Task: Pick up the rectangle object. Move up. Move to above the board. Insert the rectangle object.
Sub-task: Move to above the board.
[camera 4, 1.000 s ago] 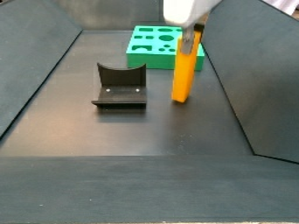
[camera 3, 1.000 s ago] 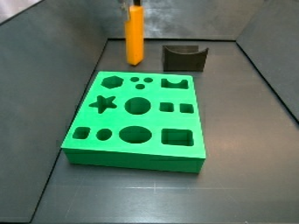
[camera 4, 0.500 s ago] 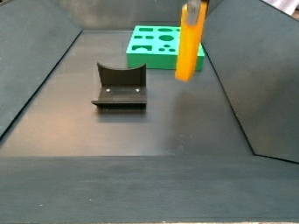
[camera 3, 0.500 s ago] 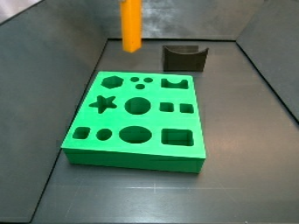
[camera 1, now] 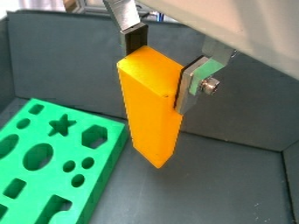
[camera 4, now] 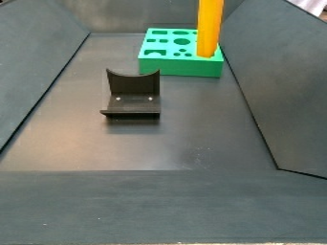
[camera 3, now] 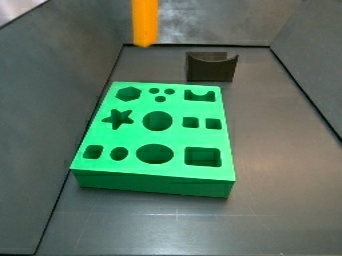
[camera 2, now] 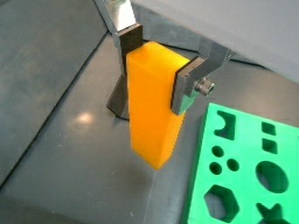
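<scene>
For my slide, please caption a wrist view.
The claw holds the orange block upright beside the green board.

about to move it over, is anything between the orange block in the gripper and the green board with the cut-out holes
Nothing visible stands in the way. The gripper holds the tall orange rectangular block upright, clear of the floor, beside the bright green board with cut-out holes. The dark grey notched block sits on the floor off to the side, below the lifted block.

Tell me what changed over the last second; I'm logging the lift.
The tool, shut on the orange block, rose, carrying the block clear of the floor until its top leaves both side views. The board and dark notched block stayed put.
</scene>
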